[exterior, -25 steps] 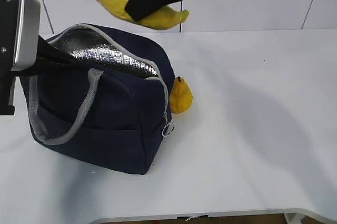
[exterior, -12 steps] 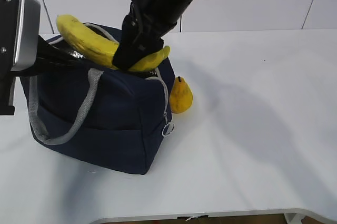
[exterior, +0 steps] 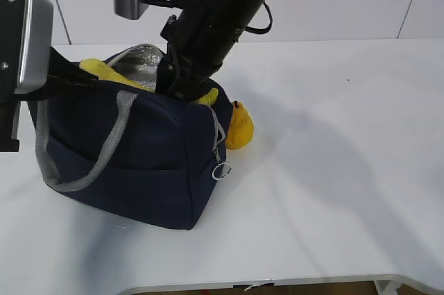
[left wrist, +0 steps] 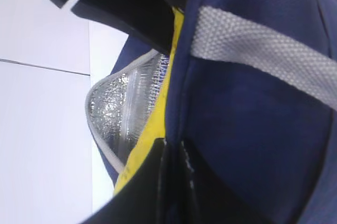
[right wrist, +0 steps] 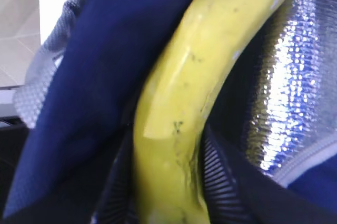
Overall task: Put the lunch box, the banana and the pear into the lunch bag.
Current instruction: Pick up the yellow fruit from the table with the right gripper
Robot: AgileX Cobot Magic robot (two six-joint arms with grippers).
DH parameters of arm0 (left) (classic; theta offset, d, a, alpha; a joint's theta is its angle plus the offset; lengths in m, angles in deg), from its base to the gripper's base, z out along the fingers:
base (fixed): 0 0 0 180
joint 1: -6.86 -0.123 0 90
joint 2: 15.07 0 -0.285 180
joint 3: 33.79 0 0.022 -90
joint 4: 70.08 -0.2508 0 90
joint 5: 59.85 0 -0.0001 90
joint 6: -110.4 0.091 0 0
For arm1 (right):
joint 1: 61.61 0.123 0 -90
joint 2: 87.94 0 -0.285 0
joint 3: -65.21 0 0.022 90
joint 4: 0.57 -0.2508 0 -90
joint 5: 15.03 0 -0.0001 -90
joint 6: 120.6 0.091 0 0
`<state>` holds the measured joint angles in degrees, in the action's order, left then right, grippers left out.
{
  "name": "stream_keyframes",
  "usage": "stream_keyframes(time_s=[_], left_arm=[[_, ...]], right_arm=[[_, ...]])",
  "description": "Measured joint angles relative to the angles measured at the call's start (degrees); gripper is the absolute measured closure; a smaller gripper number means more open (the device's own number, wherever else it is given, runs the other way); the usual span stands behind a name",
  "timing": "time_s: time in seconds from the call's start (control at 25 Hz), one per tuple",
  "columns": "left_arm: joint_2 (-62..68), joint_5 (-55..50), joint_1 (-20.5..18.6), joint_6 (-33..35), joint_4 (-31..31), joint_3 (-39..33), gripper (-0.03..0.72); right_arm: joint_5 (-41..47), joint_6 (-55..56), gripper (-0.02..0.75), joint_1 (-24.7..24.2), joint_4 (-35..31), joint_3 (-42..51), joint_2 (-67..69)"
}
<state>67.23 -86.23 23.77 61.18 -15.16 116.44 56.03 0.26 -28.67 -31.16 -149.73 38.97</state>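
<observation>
Yellow banana (right wrist: 174, 129) clamped in the right gripper (right wrist: 163, 192), inside the lunch bag (exterior: 152, 156) mouth.

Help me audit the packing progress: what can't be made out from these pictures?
- Small clear lunch box: in no view; the boxy navy fabric lunch bag may hide it.
- Long curved yellow banana: exterior view, its middle is behind the right arm.
- Squat yellow-orange pear: partly behind the bag's corner.

Lab: bare white table (exterior: 347, 191), panelled wall (exterior: 347, 0)
</observation>
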Motion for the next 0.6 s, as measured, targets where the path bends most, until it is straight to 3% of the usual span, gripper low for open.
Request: stream_keyframes(time_s=[0.6], left_arm=[[-0.13,0.86,0.0,0.0,-0.3,0.0,0.701]], right_arm=[[-1.19,5.73,0.417,3.0,1.56,4.32,-3.16]])
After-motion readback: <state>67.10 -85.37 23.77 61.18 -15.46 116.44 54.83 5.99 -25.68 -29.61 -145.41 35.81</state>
